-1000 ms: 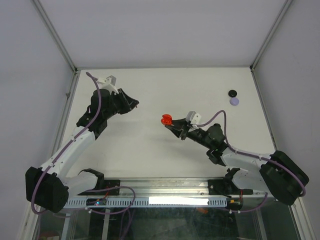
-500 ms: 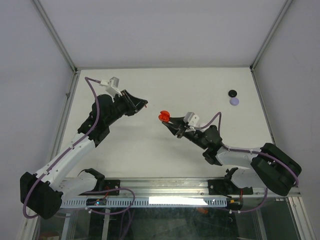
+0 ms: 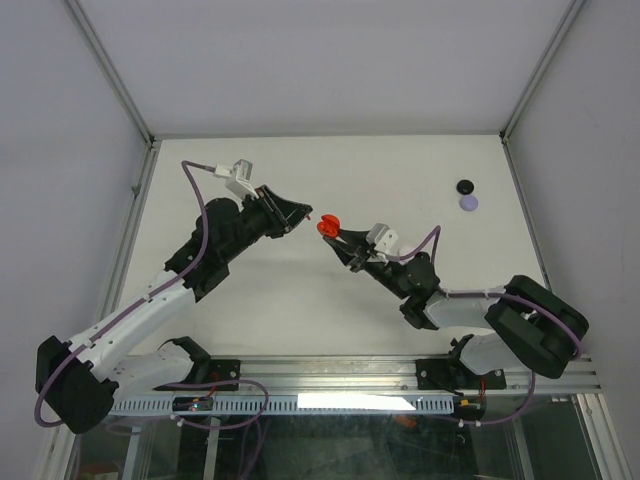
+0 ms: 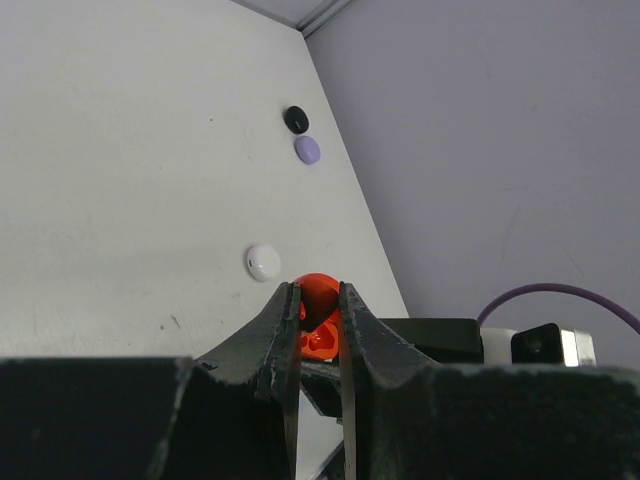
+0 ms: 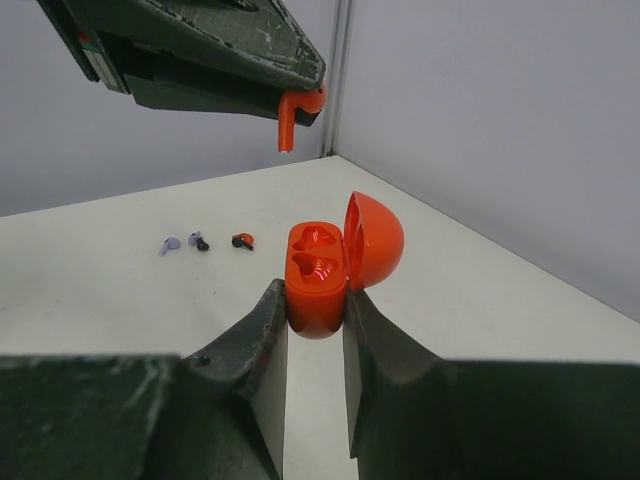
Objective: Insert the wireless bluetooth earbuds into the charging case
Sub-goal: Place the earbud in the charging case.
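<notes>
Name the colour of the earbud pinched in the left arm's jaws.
The earbud is orange-red, same as the open case; right wrist view shows it best.

The right claw (image 3: 333,231) is clamped on a red case (image 3: 326,227) over the white table (image 3: 400,160). Just to its left, nearly tip to tip, the left claw (image 3: 303,213) points at it, fingers pressed together on a tiny red earbud (image 3: 311,213). A narrow gap parts earbud and case. Far to the right claw's right, towards the back, a black disc (image 3: 465,187) and a lavender disc (image 3: 468,203) lie side by side.
</notes>
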Controlling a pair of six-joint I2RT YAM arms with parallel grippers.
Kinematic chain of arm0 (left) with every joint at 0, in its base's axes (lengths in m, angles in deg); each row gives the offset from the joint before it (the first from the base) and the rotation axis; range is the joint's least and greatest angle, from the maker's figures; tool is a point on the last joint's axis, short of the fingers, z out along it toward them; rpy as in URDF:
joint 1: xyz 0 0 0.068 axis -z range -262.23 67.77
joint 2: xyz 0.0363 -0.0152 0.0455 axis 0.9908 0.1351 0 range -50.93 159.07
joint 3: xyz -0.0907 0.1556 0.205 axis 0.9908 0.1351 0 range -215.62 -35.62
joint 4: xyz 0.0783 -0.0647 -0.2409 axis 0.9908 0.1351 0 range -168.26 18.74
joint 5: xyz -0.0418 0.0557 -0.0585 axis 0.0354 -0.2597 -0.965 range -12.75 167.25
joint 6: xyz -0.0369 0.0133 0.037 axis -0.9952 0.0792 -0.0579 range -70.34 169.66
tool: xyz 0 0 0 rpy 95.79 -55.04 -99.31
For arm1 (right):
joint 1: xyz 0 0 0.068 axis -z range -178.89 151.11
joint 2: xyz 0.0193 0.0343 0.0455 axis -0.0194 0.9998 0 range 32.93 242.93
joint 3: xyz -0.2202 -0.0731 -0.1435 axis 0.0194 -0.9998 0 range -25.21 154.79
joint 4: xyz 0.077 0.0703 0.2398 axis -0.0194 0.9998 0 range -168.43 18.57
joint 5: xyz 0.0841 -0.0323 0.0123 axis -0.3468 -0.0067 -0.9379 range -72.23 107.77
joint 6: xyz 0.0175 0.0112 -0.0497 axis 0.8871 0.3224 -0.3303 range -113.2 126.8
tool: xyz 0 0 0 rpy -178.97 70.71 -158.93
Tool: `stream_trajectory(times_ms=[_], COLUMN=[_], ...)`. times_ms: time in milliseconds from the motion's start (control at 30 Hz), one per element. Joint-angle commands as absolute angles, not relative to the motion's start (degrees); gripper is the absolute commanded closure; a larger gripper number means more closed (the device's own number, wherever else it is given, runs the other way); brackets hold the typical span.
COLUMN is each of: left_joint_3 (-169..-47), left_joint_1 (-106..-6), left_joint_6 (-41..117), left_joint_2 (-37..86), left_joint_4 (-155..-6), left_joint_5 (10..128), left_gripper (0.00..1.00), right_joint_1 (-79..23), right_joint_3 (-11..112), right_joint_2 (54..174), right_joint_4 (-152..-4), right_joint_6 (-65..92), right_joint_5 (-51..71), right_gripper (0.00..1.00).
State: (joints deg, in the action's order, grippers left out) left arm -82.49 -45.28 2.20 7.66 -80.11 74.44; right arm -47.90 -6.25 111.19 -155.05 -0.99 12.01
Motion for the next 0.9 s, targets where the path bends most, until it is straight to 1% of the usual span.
stream_trajectory(times_ms=[0, 400, 867], left_joint_3=[-81.98, -81.94, -81.52], left_joint_1=[-42.99, -38.08, -35.32], left_joint_6=[1.37, 0.85, 0.56], left_joint_2=[6.88, 9.85, 11.7], left_joint_4=[-84.0, -87.25, -89.05], left_joint_5=[79.69, 84.19, 88.03], left_gripper=[0.94, 0.94, 0.94], right_joint_1=[-48.33, -48.63, -48.99], right_joint_3=[-4.35, -4.48, -4.56], right_joint_2=[111.65, 112.09, 112.39], right_joint_4=[-162.79, -163.33, -164.04], right_joint_6=[-2.73, -3.17, -3.99], right_joint_5=[16.11, 16.37, 17.15], right_gripper=[1.0, 1.0, 1.0])
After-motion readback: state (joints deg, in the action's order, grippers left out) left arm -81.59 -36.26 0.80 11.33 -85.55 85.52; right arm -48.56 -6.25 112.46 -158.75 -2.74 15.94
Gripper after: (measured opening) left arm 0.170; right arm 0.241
